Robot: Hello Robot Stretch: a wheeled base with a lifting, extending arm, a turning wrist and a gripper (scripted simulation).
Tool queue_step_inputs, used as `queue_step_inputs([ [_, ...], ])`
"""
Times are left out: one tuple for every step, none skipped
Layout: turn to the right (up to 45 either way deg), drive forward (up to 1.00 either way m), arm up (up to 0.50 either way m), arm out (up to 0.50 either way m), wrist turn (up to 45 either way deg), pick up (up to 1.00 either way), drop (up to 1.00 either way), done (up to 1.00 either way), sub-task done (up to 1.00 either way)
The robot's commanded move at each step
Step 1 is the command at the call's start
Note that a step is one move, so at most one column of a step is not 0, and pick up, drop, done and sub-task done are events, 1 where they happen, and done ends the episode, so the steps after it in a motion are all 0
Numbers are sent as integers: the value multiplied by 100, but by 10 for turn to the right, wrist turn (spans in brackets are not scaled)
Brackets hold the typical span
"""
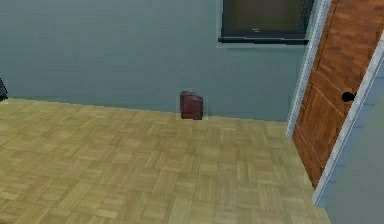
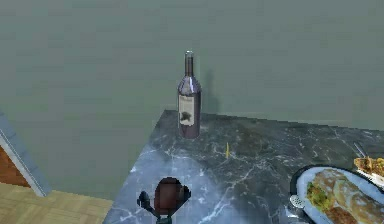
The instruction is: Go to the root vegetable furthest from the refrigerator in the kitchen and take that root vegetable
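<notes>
- gripper point(image 2: 160, 208) at the marble counter's point(image 2: 250, 160) near edge, with a brown round lump point(image 2: 171, 191) (looks like the root vegetable) right at its tip. Honestly can't tell if it's holding it
- wine bottle point(image 2: 188, 92) stands upright farther out, slightly right of the gripper
- plate point(image 2: 299, 184) of food well off to its right

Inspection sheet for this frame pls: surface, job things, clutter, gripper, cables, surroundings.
Surface: dark marble counter against a grey wall.
Job's things: brown rounded thing at the counter's near edge, possibly the root vegetable; too small to tell.
Clutter: wine bottle upright near the counter's far edge; plate with food at the arm side view's right.
Grippers: gripper, a dark shape at the brown rounded thing; cannot tell whether it holds anything.
Cables: nothing seen.
Surroundings: wood floor; small reddish box at the wall's foot; window; wooden door at the forward view's right.
</notes>
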Motion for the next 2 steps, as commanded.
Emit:
queue_step_inputs([
  [0, 0, 10, 0, 0, 0, 0, 0, 0],
  [0, 0, 0, 0, 0, 0, 0, 100, 0],
])
